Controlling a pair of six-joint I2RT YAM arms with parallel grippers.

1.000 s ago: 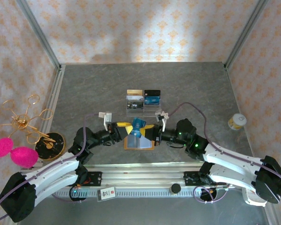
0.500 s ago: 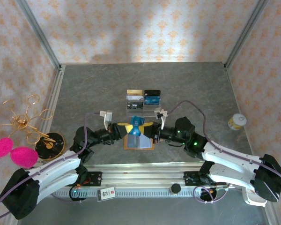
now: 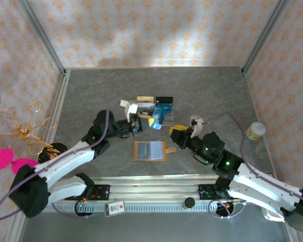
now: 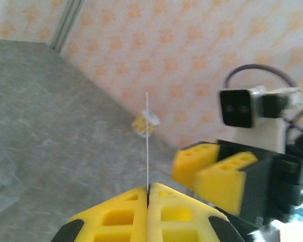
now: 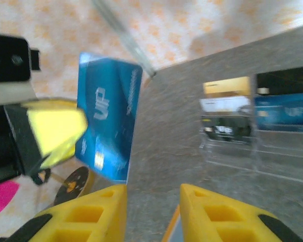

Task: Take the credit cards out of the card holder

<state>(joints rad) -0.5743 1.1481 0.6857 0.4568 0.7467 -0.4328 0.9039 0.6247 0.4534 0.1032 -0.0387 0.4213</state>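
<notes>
credit card (image 5: 107,118): light blue | card holder (image 3: 150,150): tan-orange | table (image 3: 207,91): mottled grey | wall (image 3: 141,30): orange floral

Small yellow-white jar (image 3: 255,130) at far right; gold wire ornament (image 3: 21,130), pink pompoms (image 3: 1,159) far left.

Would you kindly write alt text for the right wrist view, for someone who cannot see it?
The left gripper clamps a light blue card upright at left; the right gripper, jaws apart, sits at the bottom. At right, a clear stand holds more cards.
</notes>
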